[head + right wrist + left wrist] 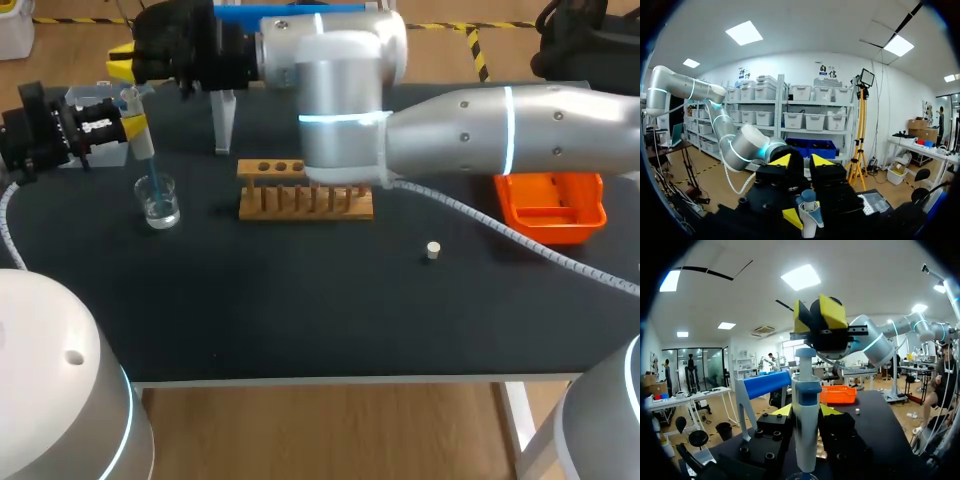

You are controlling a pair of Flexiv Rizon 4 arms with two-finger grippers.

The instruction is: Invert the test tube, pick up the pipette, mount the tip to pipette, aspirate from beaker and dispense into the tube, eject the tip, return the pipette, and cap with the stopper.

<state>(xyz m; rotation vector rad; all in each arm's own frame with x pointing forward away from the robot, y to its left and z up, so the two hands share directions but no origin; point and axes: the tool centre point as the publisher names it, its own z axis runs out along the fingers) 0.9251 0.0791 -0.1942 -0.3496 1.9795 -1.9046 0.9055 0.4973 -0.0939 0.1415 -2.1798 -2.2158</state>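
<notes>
The stopper (432, 250) lies loose on the near table (300, 320); further back the left gripper (133, 127) is clamped on the pipette (806, 430), whose tip is dipped in the beaker (159, 205), with the right gripper (813, 317), fingers together, just above its top

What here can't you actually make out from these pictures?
Test tube: head view, the right arm covers the back of the rack; none shows.
Liquid inside the pipette tip: head view, too small.
Beaker: left wrist view, mostly cut off at the edge beneath the left hand.
</notes>
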